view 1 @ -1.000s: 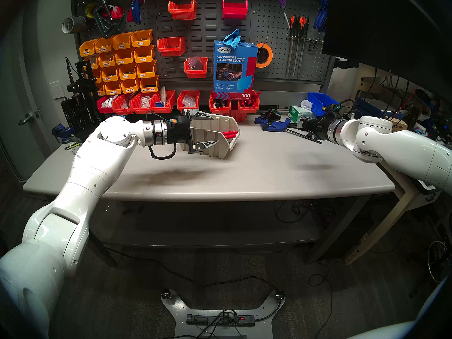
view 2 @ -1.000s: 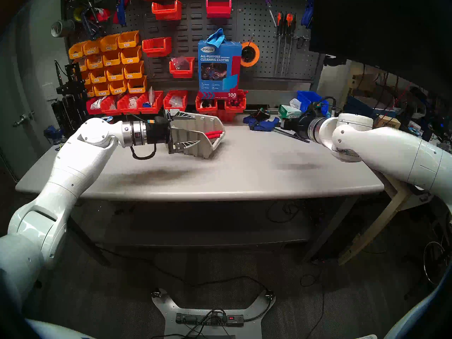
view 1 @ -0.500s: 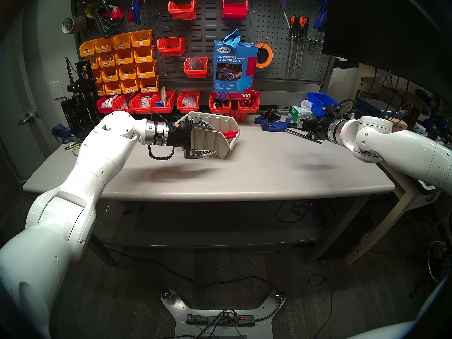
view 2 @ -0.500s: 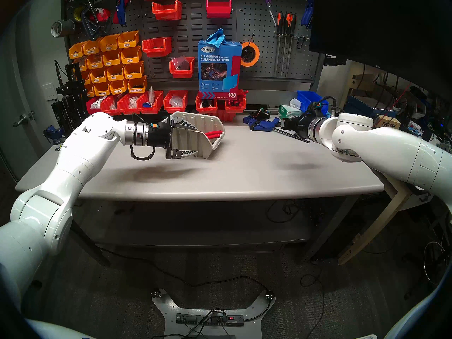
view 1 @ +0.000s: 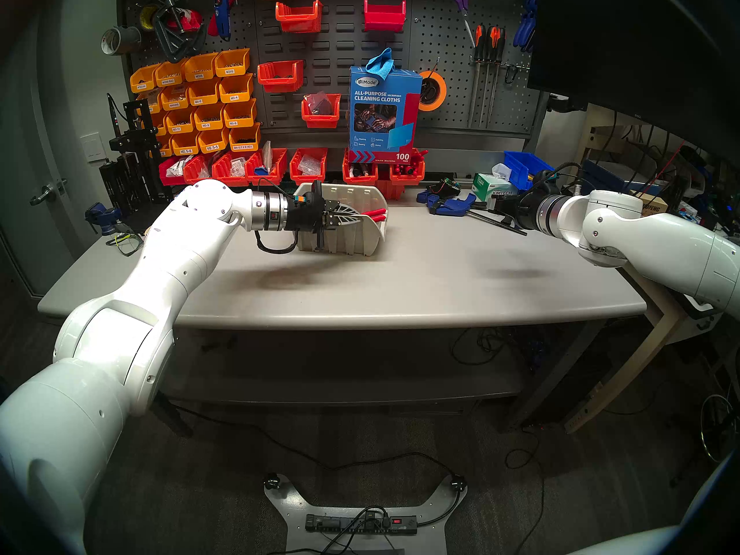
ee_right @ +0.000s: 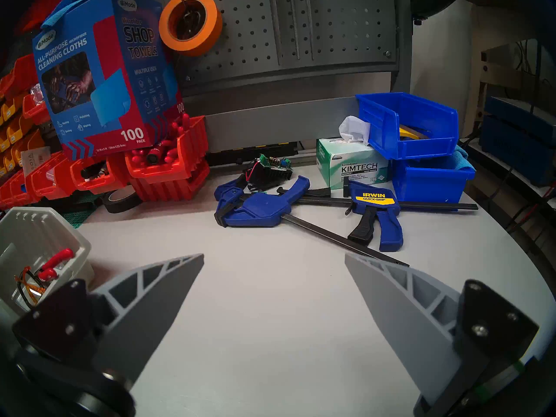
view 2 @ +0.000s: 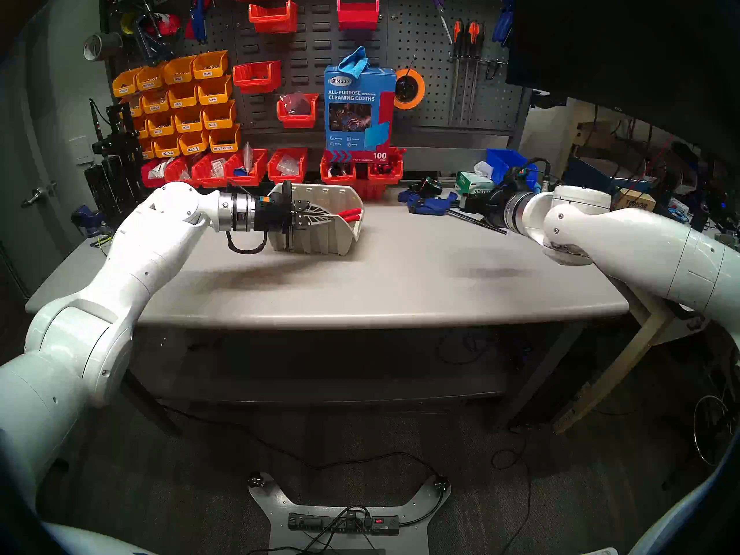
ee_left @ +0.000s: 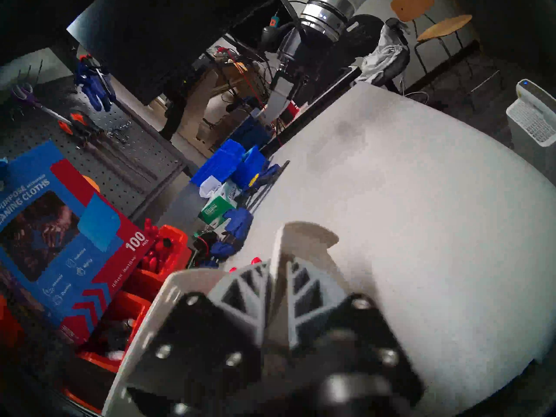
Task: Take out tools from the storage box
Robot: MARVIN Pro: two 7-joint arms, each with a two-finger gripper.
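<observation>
Storage box (view 1: pixel 352 238), beige-grey with ribbed sides, sits on the grey surface (view 1: pixel 400 286) left of centre in the head view, low lip facing the right of the frame. Red-handled pliers (view 1: pixel 376 214) lie inside near that lip; in the right wrist view, lower left, folded safety glasses (ee_right: pixel 28 287) with orange-and-black arms lie beside them. Left claw (view 1: pixel 354 218) reaches in from the left of the frame, fingers pinched narrow on the box's near side wall; the left wrist view shows the wall edge between both fingers (ee_left: pixel 240 293). Right claw (ee_right: pixel 273 290) hangs wide apart and empty above the surface at the frame's right. Blue bar clamps (view 1: pixel 448 203) lie near it, and a blue bin (view 1: pixel 520 167) stands behind.
</observation>
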